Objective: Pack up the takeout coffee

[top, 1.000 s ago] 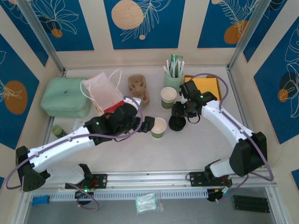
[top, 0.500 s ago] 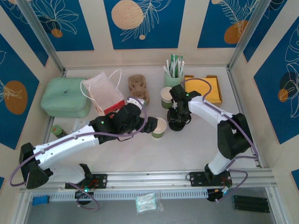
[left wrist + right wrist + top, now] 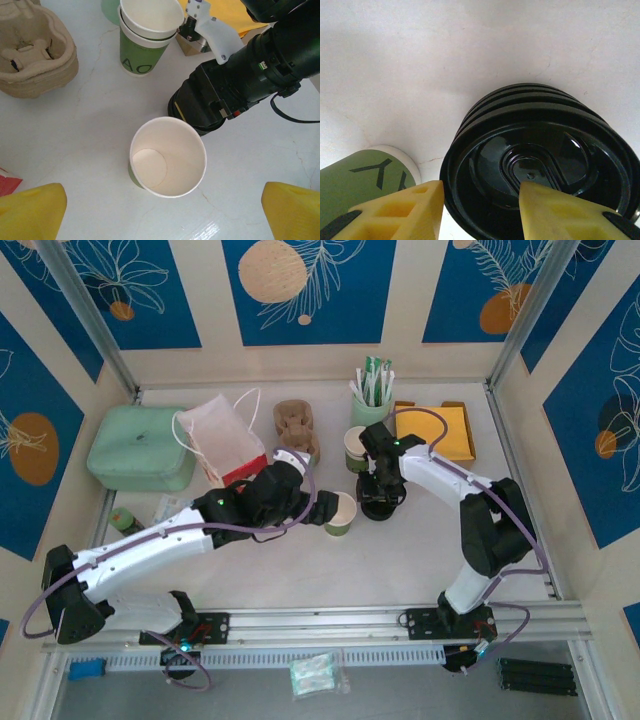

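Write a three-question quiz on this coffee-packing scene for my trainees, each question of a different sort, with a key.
1. True or false: the paper cup by the left gripper has its lid on.
2. The left gripper's jaws are: A wide open; B shut on nothing; C shut on the cup.
3. Short answer: the fingers of the right gripper straddle the rim of what?

Key: 1 false, the cup is open and empty. 2 A. 3 the stack of black lids.
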Robot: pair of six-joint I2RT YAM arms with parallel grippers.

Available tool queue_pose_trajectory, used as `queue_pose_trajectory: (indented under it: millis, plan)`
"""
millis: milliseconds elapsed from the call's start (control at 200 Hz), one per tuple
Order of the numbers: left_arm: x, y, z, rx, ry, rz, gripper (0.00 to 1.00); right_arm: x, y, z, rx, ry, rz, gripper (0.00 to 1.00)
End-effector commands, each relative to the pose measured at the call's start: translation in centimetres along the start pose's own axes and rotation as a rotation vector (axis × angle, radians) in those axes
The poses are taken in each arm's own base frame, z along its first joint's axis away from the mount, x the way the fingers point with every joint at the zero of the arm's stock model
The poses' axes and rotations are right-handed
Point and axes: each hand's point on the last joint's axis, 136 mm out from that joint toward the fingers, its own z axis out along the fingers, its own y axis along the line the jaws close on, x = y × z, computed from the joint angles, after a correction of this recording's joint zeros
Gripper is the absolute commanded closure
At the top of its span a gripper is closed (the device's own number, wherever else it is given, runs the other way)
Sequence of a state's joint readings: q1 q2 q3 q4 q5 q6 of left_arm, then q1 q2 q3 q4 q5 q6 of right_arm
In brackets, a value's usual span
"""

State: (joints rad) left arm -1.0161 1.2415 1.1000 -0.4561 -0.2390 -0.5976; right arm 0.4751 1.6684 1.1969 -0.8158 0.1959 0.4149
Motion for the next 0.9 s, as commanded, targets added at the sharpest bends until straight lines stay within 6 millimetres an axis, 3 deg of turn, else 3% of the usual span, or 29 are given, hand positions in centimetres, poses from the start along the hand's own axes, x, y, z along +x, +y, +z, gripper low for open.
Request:
queue_pose_trajectory:
  millis: [0,100,435,715,895]
  plan:
    - [0.3,-0.2,0.2,0.008,0.009,-0.004,0.01,-0.8,0.7,-2.6,-0.024,-0.067,-0.015,0.56]
    - [0.4,-0.2,0.3,0.007,0.01,-0.002,0.01,-0.7,1.0,-2.9,-0.032,-0.075,-0.02,0.56]
    - [0.3,-0.4,0.5,0.013,0.013,-0.005,0.01,-0.9,1.5,-0.8,-0.01,-0.03,-0.04,0.57]
    - [0.2,-0.3,0.2,0.012,0.007,-0.006,0.01,-1.3,1.3,0.2,0.009,-0.012,-0.05,0.68]
    - [0.3,-0.3,0.3,0.011,0.007,-0.004,0.01,-1.4,1.3,0.5,0.014,-0.005,-0.053,0.69]
